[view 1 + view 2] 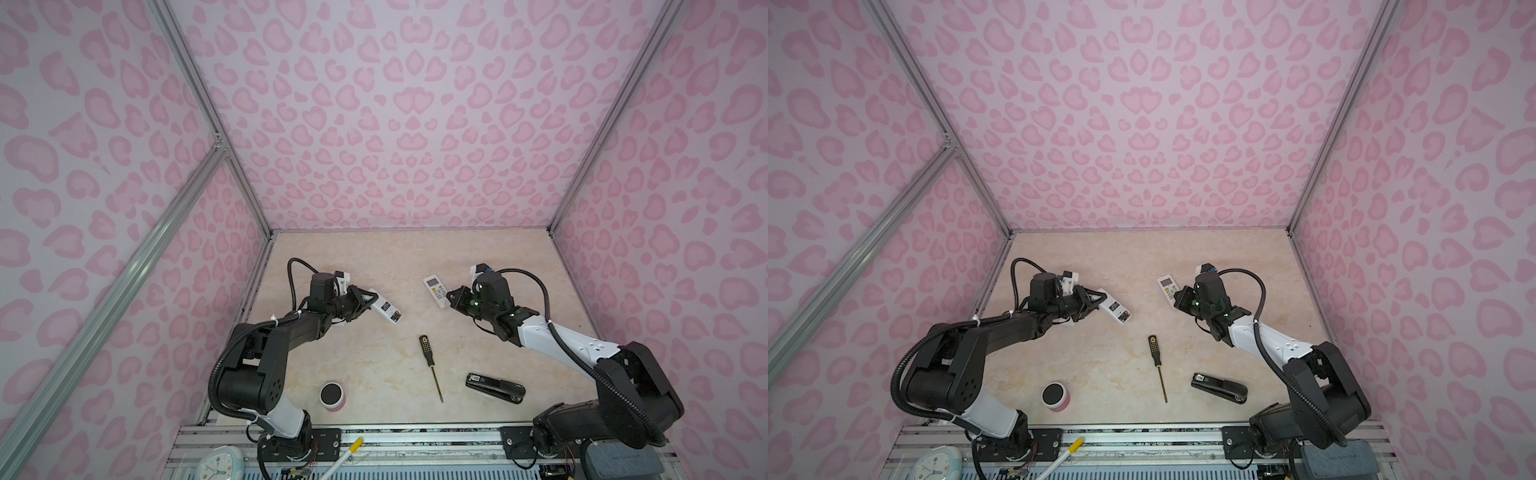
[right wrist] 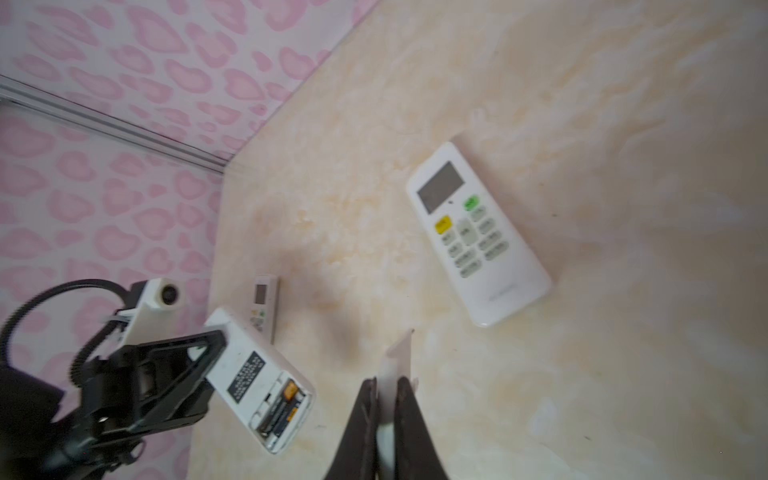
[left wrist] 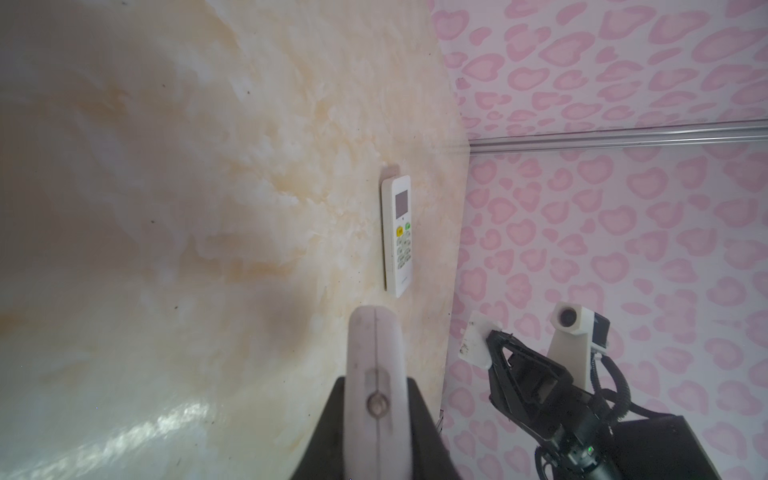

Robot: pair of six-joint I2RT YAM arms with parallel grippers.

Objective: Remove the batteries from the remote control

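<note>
Left gripper (image 1: 368,301) was clamped on the remote (image 1: 387,312), fingers (image 2: 210,347) pinching its sides near one end. The remote was held back side up, label showing, over the left-rear part of the table (image 1: 374,257). Whether its free end touched the table could not be told.

The battery bay was seen uncovered at the remote's free end in the right wrist view. The batteries (image 2: 284,405) were still seated in it, dark with gold bands, lying across the remote's width. The exact count could not be told; they were not resolved in the top views.

Right gripper (image 2: 386,384) was just starting to open on the cover (image 2: 401,353), a thin white plate still edge-on between the fingers (image 2: 365,409) and sticking out past the tips. In the left wrist view the cover (image 3: 476,340) was seen raised off the table, well apart from the remote.

A second remote (image 1: 436,291) was laid face up on the table, screen and keys showing, just beside the right gripper in both top views; contact between them could not be told.

Nearer the front edge, a screwdriver (image 1: 430,365) was laid about mid-table and a stapler (image 1: 494,387) to its right, both well apart from the grippers. A pink-and-white can (image 1: 332,395) was stood near the left arm's base.
</note>
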